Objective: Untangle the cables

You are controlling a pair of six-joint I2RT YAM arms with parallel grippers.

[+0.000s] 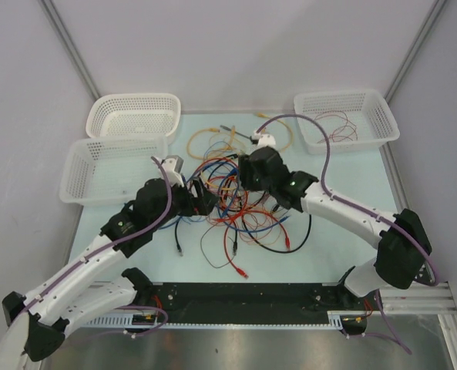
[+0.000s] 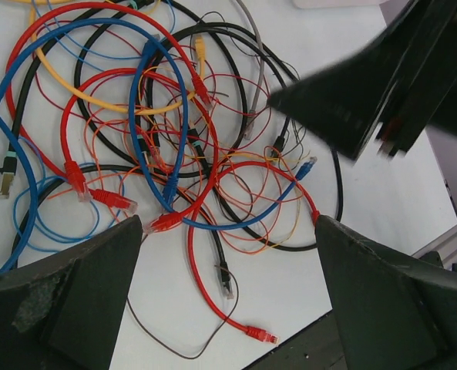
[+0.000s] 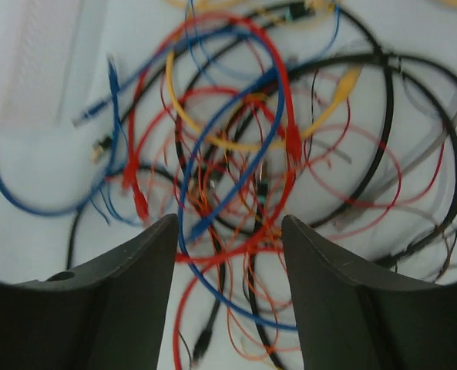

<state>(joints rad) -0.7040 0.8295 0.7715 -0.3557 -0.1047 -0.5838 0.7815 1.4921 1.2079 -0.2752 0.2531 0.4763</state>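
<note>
The cables (image 1: 240,208) lie in a tangled heap of red, blue, black, yellow and thin orange strands at the middle of the table. My left gripper (image 1: 205,199) hangs at the heap's left side, open wide; in its wrist view the tangle (image 2: 174,139) lies ahead of my left gripper (image 2: 228,223), with nothing between the fingers. My right gripper (image 1: 245,179) hovers over the heap's far side. In its wrist view my right gripper (image 3: 228,220) stands open above blue, red and orange strands (image 3: 236,193), gripping none. A red plug end (image 2: 260,334) trails toward the near edge.
Two white mesh baskets (image 1: 133,114) (image 1: 112,171) stand at the far left. A third basket (image 1: 371,108) at the far right holds thin red wire. A yellow cable loop (image 1: 205,140) lies at the back. The right arm (image 2: 367,92) crosses the left wrist view.
</note>
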